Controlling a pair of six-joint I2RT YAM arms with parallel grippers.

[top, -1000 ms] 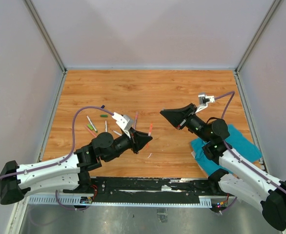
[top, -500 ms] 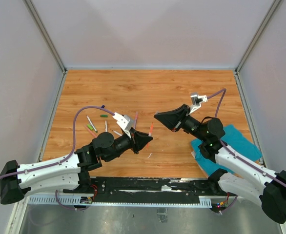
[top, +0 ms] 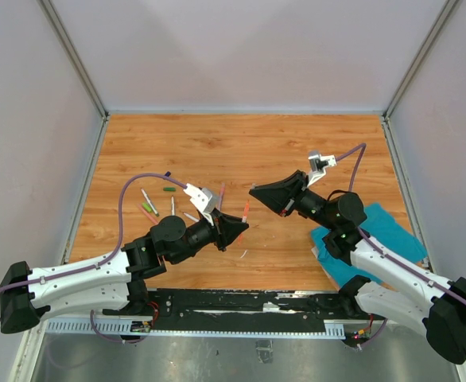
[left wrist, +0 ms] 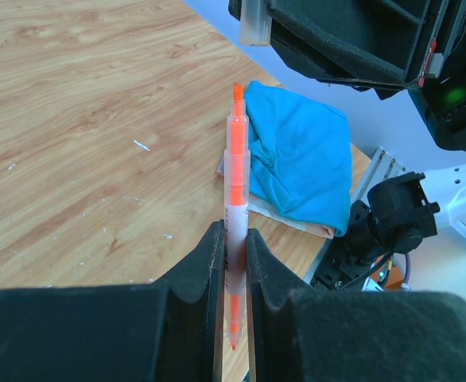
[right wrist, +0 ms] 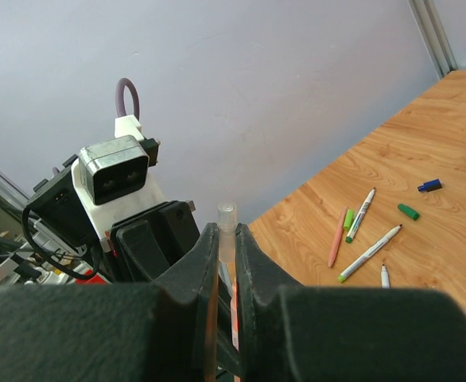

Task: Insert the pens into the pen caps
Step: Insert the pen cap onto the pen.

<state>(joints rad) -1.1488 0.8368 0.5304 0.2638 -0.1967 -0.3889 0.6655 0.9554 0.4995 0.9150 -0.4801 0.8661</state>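
My left gripper [top: 240, 225] is shut on an orange pen [left wrist: 235, 183] low on its pale barrel, and the orange tip sticks out past the fingers, off the table. My right gripper [top: 254, 191] is shut on a pale translucent pen cap [right wrist: 227, 225] whose end pokes out beyond its fingertips [right wrist: 207, 248]. The two grippers face each other above the table's middle. In the left wrist view the pen cap [left wrist: 251, 21] hangs just beyond and slightly right of the pen tip, apart from it. The orange pen [top: 246, 211] points up toward the right gripper.
Several loose pens [right wrist: 361, 213] lie on the wooden table [top: 241, 147] to the left, among them a pink one [right wrist: 338, 237]. A green cap [right wrist: 408, 212] and a dark blue cap [right wrist: 429, 185] lie near them. A teal cloth [top: 388, 231] lies at the right under the right arm.
My right gripper has swung left and a little down with the cap, closing the gap to the orange pen's tip. The left arm and its pen have stayed put.
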